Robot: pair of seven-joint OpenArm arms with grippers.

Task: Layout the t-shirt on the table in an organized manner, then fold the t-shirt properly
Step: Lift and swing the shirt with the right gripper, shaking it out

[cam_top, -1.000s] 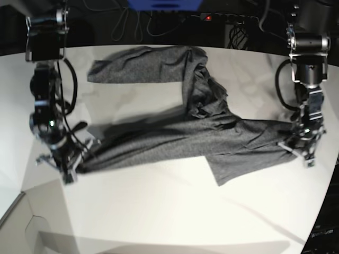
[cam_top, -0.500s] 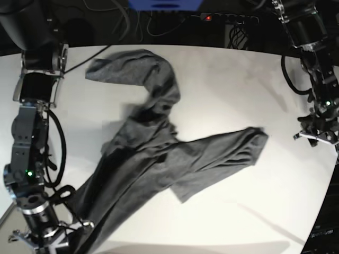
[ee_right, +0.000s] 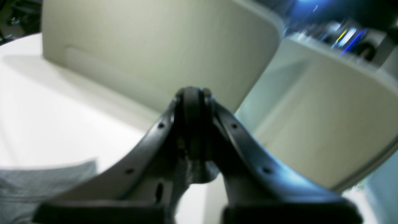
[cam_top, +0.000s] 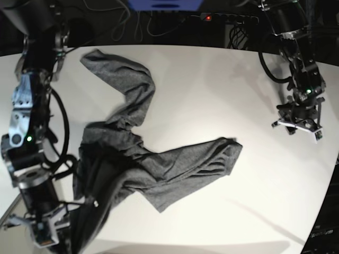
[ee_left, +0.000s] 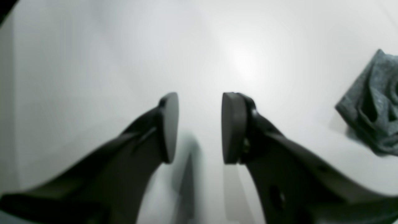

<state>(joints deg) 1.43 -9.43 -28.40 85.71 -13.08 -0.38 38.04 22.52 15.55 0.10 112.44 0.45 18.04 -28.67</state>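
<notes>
The right gripper (cam_top: 45, 233), fingers pressed together pinching the grey t-shirt (cam_top: 143, 159) at seven o'clock, risked dragging it off the table (cam_top: 212, 79); the left gripper (ee_left: 199, 127), fingers spread, held nothing at three o'clock.

Both arms are black and silver, looped with black cables, green lights glowing, ending in dark pincers.

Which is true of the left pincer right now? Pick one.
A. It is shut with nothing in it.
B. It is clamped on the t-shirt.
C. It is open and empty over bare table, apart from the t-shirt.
C: the left pincer shows a clear gap over the white table, and the t-shirt lies off to one side.
</notes>
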